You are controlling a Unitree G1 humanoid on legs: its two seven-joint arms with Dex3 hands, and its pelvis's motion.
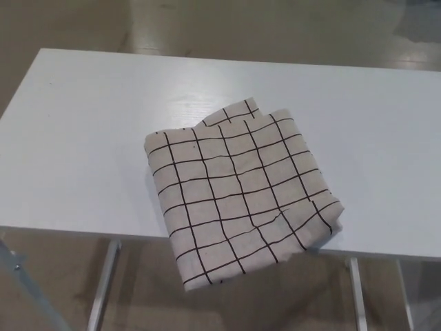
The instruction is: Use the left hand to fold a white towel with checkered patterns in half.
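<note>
Below me, a pale tan floor (207,21) fills the top of the view and shows again under a white table (83,138) on thin metal legs (105,286). Lying on the table, toward its near edge, is the white towel (238,186) with thin black checked lines, folded into a rough square and turned at a slant. Its nearest corner hangs over the table's front edge, and a second layer peeks out along the far side. Neither of my hands shows, so I cannot tell their state.
</note>
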